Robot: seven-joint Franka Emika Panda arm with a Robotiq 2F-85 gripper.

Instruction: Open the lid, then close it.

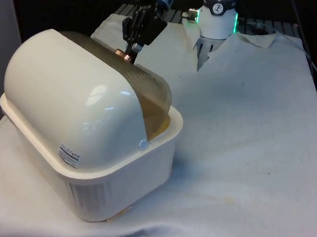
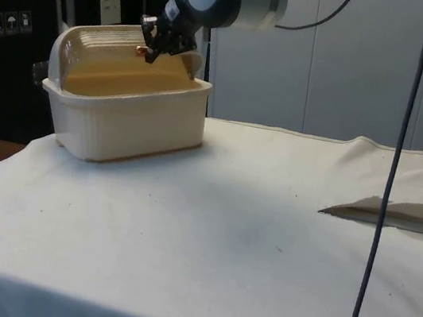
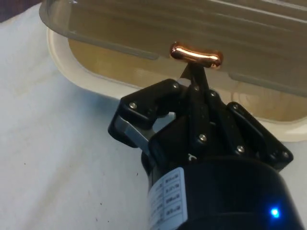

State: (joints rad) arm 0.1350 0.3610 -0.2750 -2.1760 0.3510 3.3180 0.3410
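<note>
Your tool [image 3: 194, 88] is pinched shut on the knob [image 3: 195, 54], lid [image 1: 149, 93] part open. Grip looks thin; off-arc pull could slip it or drag the box [image 1: 114, 186].

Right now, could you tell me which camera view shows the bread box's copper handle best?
The wrist view: the handle sits close and whole above the shut gripper. The front and side views show just a copper speck by the fingers.
</note>
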